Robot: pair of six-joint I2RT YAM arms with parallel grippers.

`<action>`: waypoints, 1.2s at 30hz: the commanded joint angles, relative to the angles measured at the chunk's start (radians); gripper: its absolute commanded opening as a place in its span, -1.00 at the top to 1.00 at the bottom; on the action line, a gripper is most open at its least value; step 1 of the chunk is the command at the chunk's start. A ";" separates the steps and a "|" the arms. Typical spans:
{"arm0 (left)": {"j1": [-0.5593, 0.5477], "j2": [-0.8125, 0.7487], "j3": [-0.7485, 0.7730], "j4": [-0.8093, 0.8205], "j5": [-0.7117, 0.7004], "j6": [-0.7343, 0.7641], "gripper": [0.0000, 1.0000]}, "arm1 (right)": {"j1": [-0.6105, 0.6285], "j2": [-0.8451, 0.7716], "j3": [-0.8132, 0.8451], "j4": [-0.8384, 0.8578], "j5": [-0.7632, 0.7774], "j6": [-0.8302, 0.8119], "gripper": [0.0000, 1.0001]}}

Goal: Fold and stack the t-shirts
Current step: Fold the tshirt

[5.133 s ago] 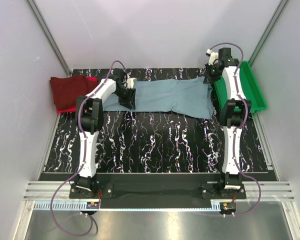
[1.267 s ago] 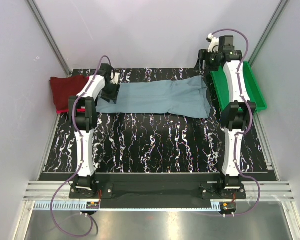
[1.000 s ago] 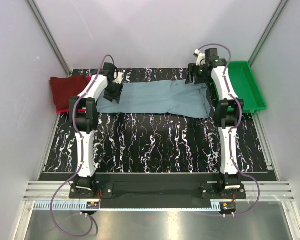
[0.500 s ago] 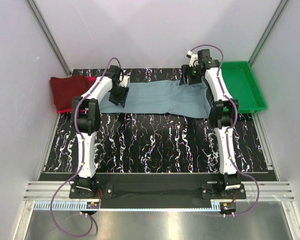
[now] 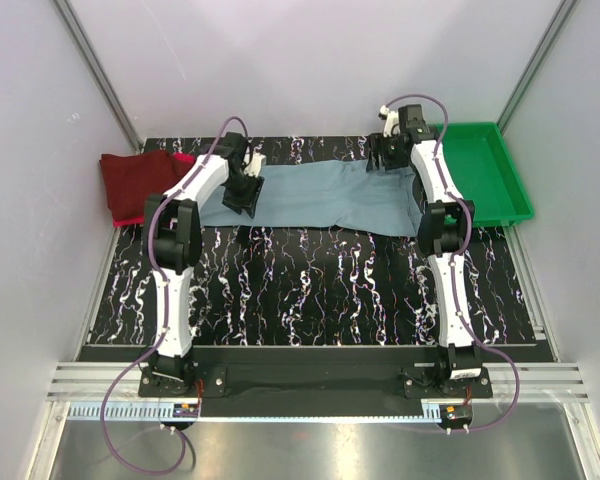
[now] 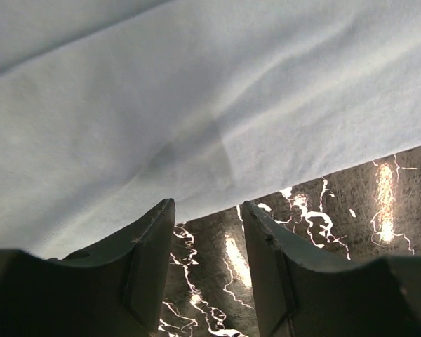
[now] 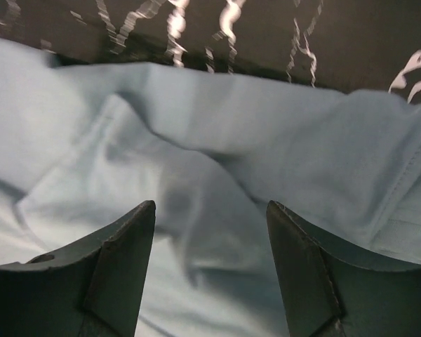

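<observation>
A large grey-blue t-shirt [image 5: 330,195] lies spread flat along the back of the table. A folded maroon t-shirt [image 5: 135,185] sits at the far left, with a bright red t-shirt [image 5: 185,158] showing from under its edge. My left gripper [image 5: 243,197] is open at the grey-blue shirt's left near edge. In the left wrist view the left gripper [image 6: 207,210] has bare table between its fingers, and the shirt's hem [image 6: 196,105] lies just beyond them. My right gripper [image 5: 382,160] is open over the shirt's back right part. In the right wrist view the right gripper [image 7: 210,210] stands wide above rumpled cloth [image 7: 231,154].
A green tray [image 5: 500,170] stands at the back right, beside the right arm. The black marbled table [image 5: 310,290] stretches toward the arm bases. Pale walls close in the back and both sides.
The right gripper has swung left from the tray side to over the shirt's back right part. The left gripper has shifted a little right along the shirt's left end.
</observation>
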 commanded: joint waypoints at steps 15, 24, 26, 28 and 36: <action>-0.040 -0.066 -0.006 0.015 0.003 0.008 0.03 | -0.034 0.020 0.079 0.035 0.043 0.008 0.92; -0.043 -0.065 -0.004 0.017 -0.004 0.009 0.03 | -0.023 -0.043 0.103 0.115 0.094 -0.062 0.83; -0.046 -0.065 -0.003 0.017 -0.005 0.009 0.03 | -0.020 -0.057 0.075 0.162 0.095 -0.076 0.75; -0.049 -0.066 -0.003 0.015 -0.007 0.009 0.03 | -0.016 -0.052 0.035 0.188 0.118 -0.102 0.45; -0.055 -0.077 -0.019 0.017 -0.007 0.014 0.03 | 0.004 -0.066 0.035 0.178 0.267 -0.110 -0.42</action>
